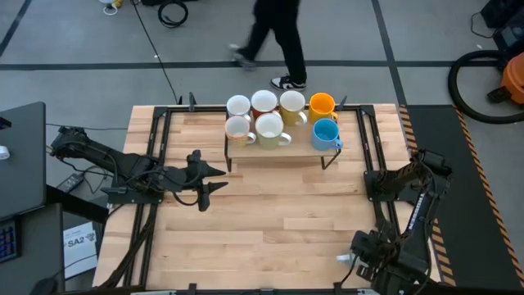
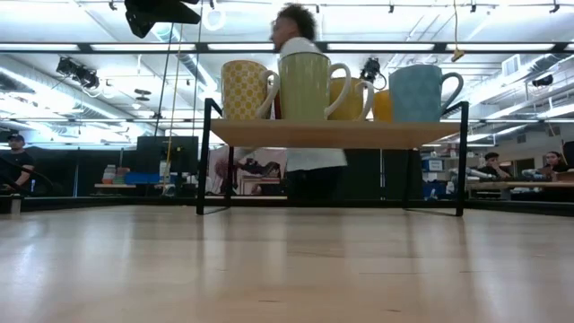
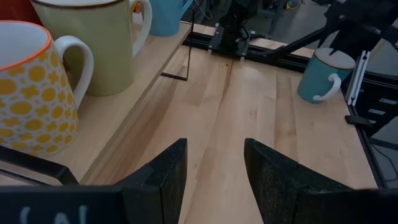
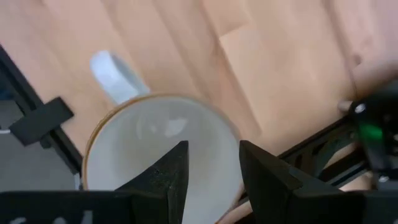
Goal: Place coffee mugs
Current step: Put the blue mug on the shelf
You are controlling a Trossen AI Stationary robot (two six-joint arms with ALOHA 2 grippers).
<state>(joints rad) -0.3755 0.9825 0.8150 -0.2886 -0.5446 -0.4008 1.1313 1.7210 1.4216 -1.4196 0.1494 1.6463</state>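
High view: I saw seven coffee mugs on the raised shelf (image 1: 282, 150) at the far middle of the table (image 1: 270, 221), four in the far row and three in the near row.
Far row, left to right: white mug (image 1: 238, 106), white mug with reddish-brown inside (image 1: 264, 102), yellow mug (image 1: 292, 102), orange-yellow mug (image 1: 322, 104).
Near row, left to right: dotted mug (image 1: 239, 129), pale yellow-green mug (image 1: 270, 127), light blue mug (image 1: 326, 133).
Left gripper (image 1: 223, 179): mine on the left, it hung over the table left of the shelf, pointing right, fingers spread and holding nothing.
Right gripper (image 1: 358, 252): it was at the near right corner; from above, my arm hid nearly all of what sat under it.
Left wrist view: this view showed the yellow dots and orange rim of the dotted mug (image 3: 31, 87), the pale yellow-green mug (image 3: 93, 43) just beside it, and an eighth, teal mug (image 3: 323, 74) standing on the table far to the right, well apart from the shelf.
Right wrist view: my fingers (image 4: 171, 174) stood apart above the teal mug's (image 4: 155, 137) white inside; I could not tell whether they touched it.
Low view: the shelf's black legs (image 2: 208, 157) showed, along with a person (image 2: 300, 161) walking behind it; neither of my grippers was visible.
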